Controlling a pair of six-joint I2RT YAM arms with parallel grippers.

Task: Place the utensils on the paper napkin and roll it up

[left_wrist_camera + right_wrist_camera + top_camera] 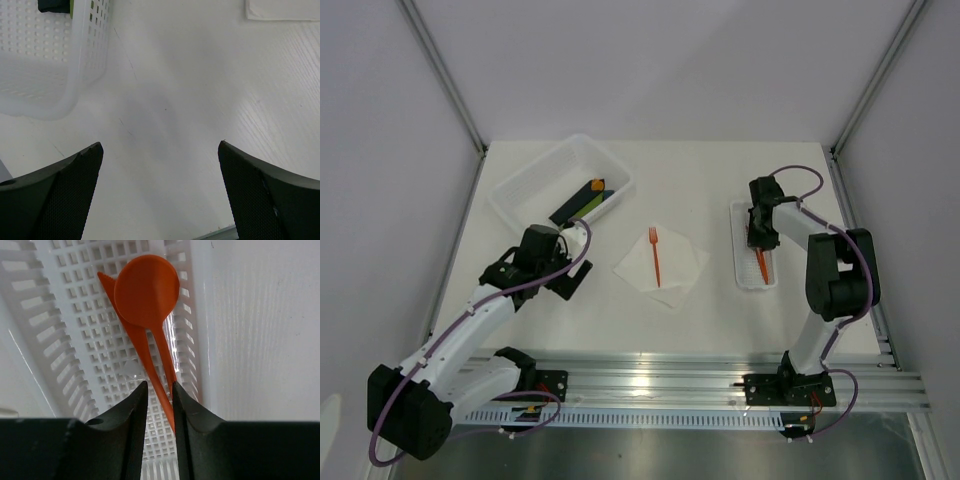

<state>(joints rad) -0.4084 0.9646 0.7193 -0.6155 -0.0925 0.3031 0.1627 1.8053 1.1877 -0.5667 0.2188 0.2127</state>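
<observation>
right gripper (pixel 160 390): narrowly parted astride the handle, no clamp seen | small bright orange plastic spoon (pixel 146 290): in narrow ribbed white plastic tray (pixel 75 340), bowl at 12 o'clock from gripper, long axis 12–6 | thin white paper napkin (pixel 678 278), orange plastic fork (pixel 655 255) on it: 9 o'clock of tray | left gripper (pixel 160 150): wide, empty, over table (pixel 200 100), farther off

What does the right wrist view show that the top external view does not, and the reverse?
Only the right wrist view shows the spoon's round bowl, a second orange piece under it, and both handles running between the right gripper's fingers. Only the top external view shows the fork lying on the paper napkin, and the bin holding dark bars. Both show the white tray with that gripper over it.
</observation>
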